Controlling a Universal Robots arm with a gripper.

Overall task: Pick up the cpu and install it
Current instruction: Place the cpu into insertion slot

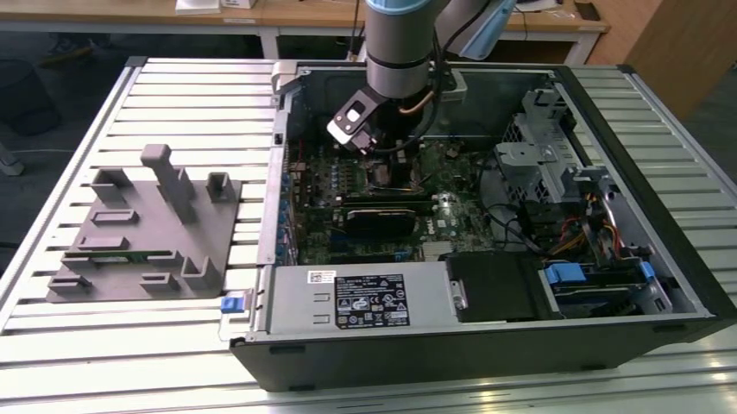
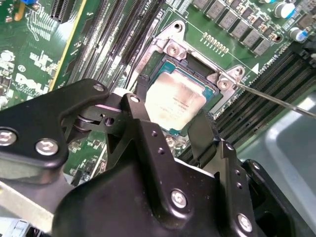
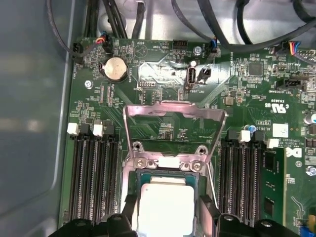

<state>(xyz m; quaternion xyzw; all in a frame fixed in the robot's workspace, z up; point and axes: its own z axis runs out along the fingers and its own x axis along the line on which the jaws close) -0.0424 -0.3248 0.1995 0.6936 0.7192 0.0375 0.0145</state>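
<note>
**Position and reason**

The arm [image 1: 398,52] reaches down into the open computer case [image 1: 484,358]. The case lies on its side on the slatted table [image 1: 69,362], so the motherboard [image 3: 163,74] faces up and can be approached from above. The grey holder [image 1: 138,233] stands well apart from the case, toward the exterior view's left.

The cpu [image 2: 175,101] lies level in the socket [image 2: 170,66], silvery top up. The hinged metal plate [image 3: 173,106] stands swung up, away from the socket. The thin lever [image 2: 276,101] stands off to one side. Both have to be clear for the chip to travel straight down.

The gripper [image 2: 173,112] is directly above the socket. Its fingers [image 2: 144,128] stand open beside two opposite edges of the cpu with a small gap. The jaws are therefore open, wider than the chip, and are judged not to be holding the cpu. An edge grip leaves the top and the contact face untouched.

**Hidden or unclear**

- In the first wrist view, the picture's edge cuts off the fingertips and the near part of the cpu.
- In the second wrist view, the gripper body covers one side of the socket.
- The underside of the cpu is hidden, so full seating cannot be confirmed.
- In the exterior view, the arm's wrist stands in front of the socket area.
</note>
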